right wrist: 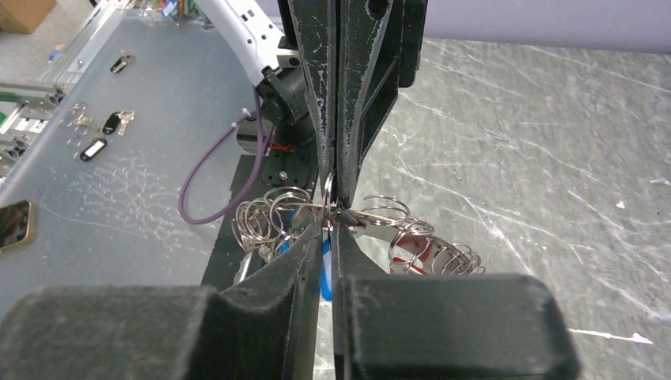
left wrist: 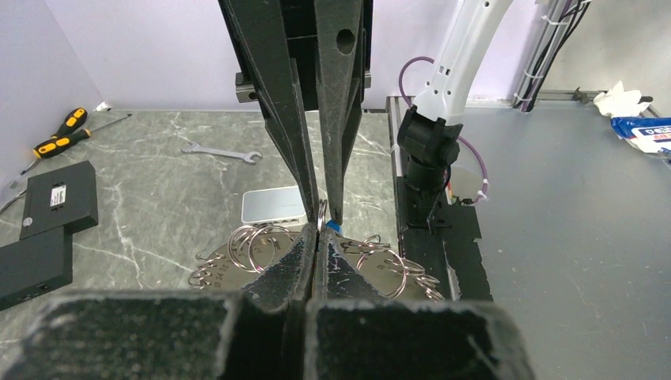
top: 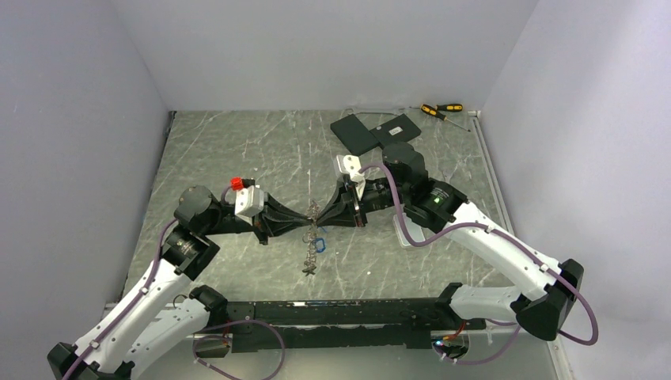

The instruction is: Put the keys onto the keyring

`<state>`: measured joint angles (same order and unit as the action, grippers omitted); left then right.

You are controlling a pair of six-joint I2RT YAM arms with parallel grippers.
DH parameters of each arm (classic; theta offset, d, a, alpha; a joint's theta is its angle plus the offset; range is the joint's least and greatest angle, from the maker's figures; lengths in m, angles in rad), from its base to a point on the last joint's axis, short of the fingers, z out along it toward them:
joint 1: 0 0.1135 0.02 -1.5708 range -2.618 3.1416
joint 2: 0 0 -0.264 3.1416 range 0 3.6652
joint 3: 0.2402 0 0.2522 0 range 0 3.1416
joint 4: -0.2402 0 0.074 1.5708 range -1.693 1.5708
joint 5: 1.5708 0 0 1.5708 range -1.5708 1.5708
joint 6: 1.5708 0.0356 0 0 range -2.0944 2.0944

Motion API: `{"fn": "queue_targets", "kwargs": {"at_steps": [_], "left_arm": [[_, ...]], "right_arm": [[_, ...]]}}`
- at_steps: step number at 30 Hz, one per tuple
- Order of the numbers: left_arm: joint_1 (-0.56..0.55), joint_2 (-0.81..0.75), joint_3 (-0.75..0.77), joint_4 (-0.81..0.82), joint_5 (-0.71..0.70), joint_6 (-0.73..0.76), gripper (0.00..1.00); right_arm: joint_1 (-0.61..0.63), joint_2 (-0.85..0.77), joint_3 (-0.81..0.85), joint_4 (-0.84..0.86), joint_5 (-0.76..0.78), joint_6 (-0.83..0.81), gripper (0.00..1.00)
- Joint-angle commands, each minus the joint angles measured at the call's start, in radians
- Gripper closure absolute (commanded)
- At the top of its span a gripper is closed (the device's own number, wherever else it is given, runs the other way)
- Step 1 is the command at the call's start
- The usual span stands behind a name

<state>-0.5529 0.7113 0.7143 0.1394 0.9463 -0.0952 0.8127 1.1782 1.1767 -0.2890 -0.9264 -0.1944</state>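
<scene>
Threading looks like the step in hand. Mid-table, the 2 grippers meet tip to tip over the keyring (left wrist: 257, 241), a tangle of wire loops. The left gripper (top: 303, 226) has its jaws pressed together on 1 thin loop. The right gripper (top: 323, 218), jaws nearly together, seems to pinch at that loop too (the blue in the slit between them hangs below). The next move probably calls for easing a key's hole onto the loop's split end.
</scene>
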Motion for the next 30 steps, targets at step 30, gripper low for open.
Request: {"fn": "queue_targets", "kwargs": {"at_steps": [30], "left_arm": [[0.007, -0.006, -0.004, 0.197, 0.057, -0.090, 1.00]], "right_arm": [[0.003, 0.066, 0.102, -0.049, -0.070, -0.034, 1.00]]}}
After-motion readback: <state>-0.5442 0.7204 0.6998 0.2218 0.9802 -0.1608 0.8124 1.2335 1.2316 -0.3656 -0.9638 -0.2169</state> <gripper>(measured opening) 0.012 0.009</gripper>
